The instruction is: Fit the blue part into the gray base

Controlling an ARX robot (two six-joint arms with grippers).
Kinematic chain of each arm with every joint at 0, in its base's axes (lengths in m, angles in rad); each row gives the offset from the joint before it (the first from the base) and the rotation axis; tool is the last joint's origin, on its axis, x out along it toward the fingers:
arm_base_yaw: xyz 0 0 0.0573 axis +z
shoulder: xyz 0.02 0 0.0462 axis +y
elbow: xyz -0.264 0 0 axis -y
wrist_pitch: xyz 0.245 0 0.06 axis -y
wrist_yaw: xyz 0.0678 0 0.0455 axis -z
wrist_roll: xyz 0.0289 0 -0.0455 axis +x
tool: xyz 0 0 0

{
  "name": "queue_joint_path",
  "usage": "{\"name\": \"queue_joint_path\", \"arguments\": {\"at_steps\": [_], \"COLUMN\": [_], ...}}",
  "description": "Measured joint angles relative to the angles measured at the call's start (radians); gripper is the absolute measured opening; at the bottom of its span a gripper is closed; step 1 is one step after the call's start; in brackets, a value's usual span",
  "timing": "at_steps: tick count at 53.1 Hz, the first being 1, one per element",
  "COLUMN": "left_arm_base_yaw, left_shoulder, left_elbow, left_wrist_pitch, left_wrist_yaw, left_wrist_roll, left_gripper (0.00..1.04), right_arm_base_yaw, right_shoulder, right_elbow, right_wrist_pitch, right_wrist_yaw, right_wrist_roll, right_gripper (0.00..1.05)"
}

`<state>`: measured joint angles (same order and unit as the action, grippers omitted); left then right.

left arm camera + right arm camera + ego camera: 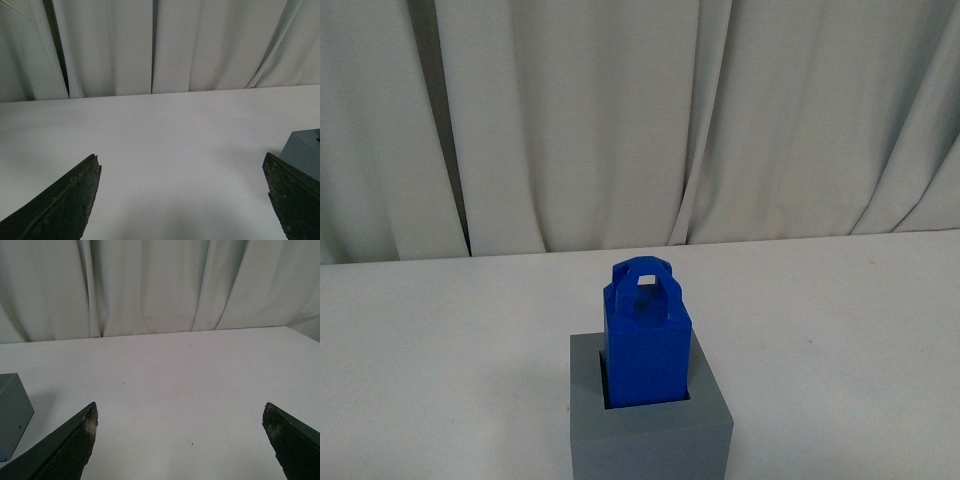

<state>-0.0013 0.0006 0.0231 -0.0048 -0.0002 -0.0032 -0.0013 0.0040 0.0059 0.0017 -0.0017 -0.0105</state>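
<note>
In the front view the blue part (645, 335) stands upright in the square recess of the gray base (650, 430), its arched loop handle on top. The base sits on the white table at the near middle. Neither arm shows in the front view. My left gripper (182, 172) is open and empty over bare table, with a corner of the gray base (302, 150) just beyond one finger. My right gripper (180, 415) is open and empty over bare table, with a side of the gray base (12, 415) beyond one finger.
The white table (840, 320) reaches back to a white curtain (640, 110) that hangs behind it. A dark gap in the curtain (455, 200) shows at the left.
</note>
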Motion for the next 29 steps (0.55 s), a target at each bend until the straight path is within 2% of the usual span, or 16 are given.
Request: {"name": "queue_joint_path", "arguments": {"at_steps": [29], "left_arm_base_yaw": [0.000], "left_shoulder": [0.000], "left_elbow": [0.000], "left_wrist_pitch": [0.000], "left_wrist_yaw": [0.000], "left_wrist_roll": [0.000], "left_gripper": [0.99], "right_arm_base_yaw": [0.000], "right_shoulder": [0.000], "right_elbow": [0.000], "right_wrist_pitch": [0.000], "right_wrist_yaw": [0.000], "right_wrist_roll": [0.000], "right_gripper": [0.97]}}
